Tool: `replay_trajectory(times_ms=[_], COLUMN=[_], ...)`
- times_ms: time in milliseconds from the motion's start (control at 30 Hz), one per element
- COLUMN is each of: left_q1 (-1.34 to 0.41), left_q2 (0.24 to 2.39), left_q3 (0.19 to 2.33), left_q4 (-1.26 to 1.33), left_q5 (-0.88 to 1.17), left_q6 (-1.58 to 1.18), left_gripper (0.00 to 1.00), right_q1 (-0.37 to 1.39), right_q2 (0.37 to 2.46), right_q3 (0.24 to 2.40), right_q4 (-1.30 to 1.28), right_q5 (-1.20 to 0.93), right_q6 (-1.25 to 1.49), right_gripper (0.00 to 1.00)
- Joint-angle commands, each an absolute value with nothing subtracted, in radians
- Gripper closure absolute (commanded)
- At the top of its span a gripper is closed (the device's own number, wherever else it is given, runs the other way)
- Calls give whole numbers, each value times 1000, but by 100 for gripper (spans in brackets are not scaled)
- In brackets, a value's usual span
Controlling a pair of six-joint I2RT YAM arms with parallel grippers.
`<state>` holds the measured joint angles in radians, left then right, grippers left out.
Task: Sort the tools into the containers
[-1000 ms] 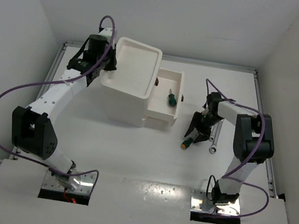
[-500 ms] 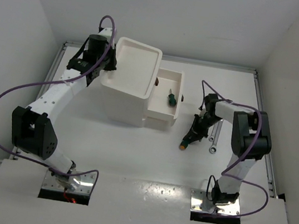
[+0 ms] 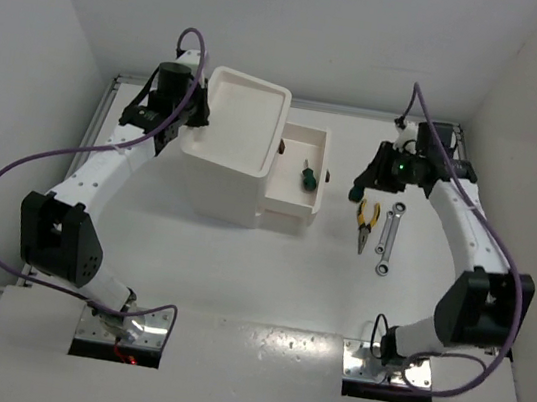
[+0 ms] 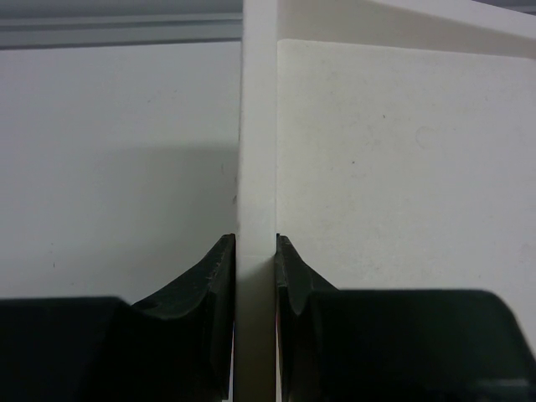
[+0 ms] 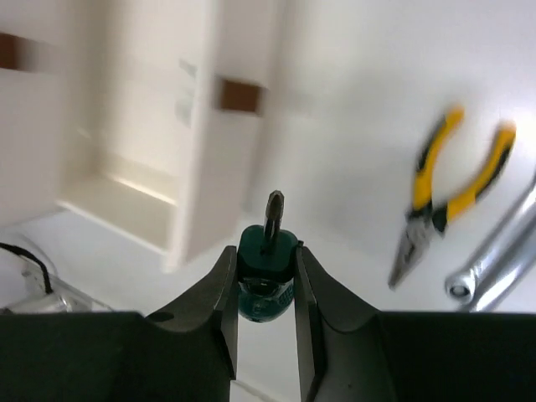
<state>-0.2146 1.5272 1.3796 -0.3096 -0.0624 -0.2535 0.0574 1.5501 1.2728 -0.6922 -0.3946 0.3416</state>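
item: green-handled screwdriver (image 5: 265,289), handle clamped in my right gripper (image 5: 263,255). long axis: ran along my fingers, butt end pointing out past them. destination: open drawer (image 5: 201,176), which lay ahead and left of that gripper, near but apart. my left gripper (image 4: 255,249) was pinched on the container rim (image 4: 258,126). nearer arm: right.

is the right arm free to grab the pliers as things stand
Probably not yet: the right tool is shut on a green screwdriver, which it would have to put down first. The pliers lie uncovered on the table close by.
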Motion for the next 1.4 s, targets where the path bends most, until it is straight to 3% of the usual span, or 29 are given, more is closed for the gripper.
replay_trajectory(times_ms=[0,333,367,400,600,667,767,867,900,967,1067,1367], left_q1=[-195,-195,-195,-195,-195,-195,-195,-195,-195,-195,-195,-195], left_q2=[1597,1624,1624,1634,1634,1643,1652,1652,1661,1661,1671,1671], left_q3=[1290,1318,1318,1318,1318,1318,1328,1338,1338,1338,1347,1347], left_q4=[-440,-440,-440,-440,-431,-431,-431,-431,-431,-431,-422,-422], left_q5=[-44,-14,-14,-14,-14,-14,-14,-14,-14,-3,-3,-3], left_q6=[-348,-348,-348,-348,-348,-348,-348,-348,-348,-348,-348,-357], left_gripper=[100,100,100,100,100,100,100,100,100,100,100,100], right_q1=[99,228,238,238,258,258,238,200,166,132,80,89], right_q2=[1462,1840,1885,1885,1933,1907,1838,1738,1717,1691,1712,1819], right_q3=[1308,1571,1603,1615,1641,1632,1603,1565,1554,1531,1506,1344], right_q4=[-441,-330,-339,-339,-267,-224,-189,-222,-247,-357,-499,-500], right_q5=[-536,-589,-589,-589,-653,-692,-726,-660,-606,-574,-545,-498], right_q6=[331,411,402,402,416,425,437,428,395,361,370,494], right_gripper=[100,100,91,91,43,34,32,55,79,97,100,100])
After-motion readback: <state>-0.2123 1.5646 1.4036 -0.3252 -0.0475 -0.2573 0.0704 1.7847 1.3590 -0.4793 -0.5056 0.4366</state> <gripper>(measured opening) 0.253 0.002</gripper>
